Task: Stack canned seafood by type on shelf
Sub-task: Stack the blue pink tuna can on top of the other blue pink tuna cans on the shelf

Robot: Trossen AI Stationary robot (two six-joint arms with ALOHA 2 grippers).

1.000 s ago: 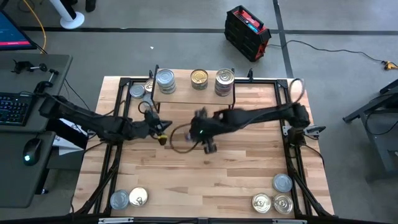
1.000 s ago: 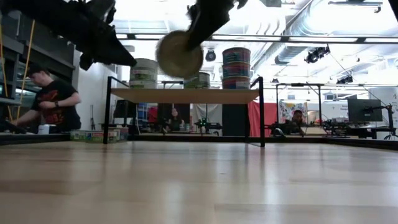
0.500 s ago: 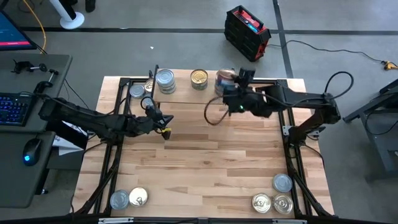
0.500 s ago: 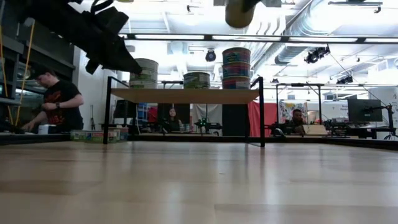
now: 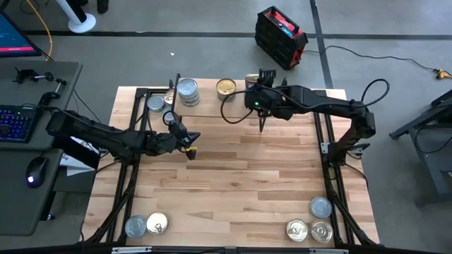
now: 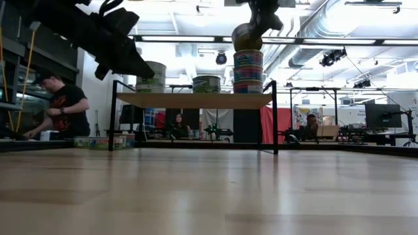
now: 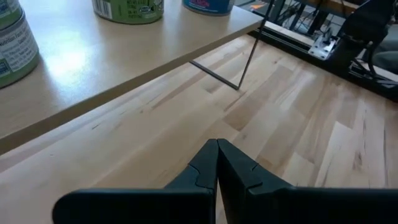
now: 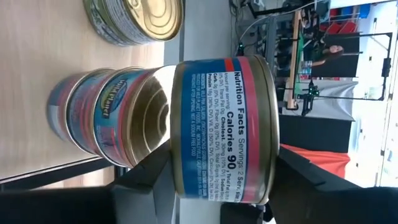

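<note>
Overhead, the right gripper (image 5: 256,86) hung above the right end of the shelf (image 6: 196,100), its fingers (image 8: 146,177) clamped on the sides of a blue-and-red labelled tin (image 8: 224,127). That tin sat tilted just over the blue stack (image 6: 248,70) of like tins on the shelf; whether it touched the top one could not be told. Left of that stack on the shelf stood a single gold-lidded tin (image 5: 226,87), and farther left a stack of silver-lidded tins (image 5: 187,91). The left gripper (image 5: 191,150) hovered over the table in front of the shelf's left end, its jaws pressed together and holding nothing. More tins lay well away from the shelf: two at the near left corner (image 5: 146,225) and three at the near right corner (image 5: 311,223) of the table (image 5: 240,183).
</note>
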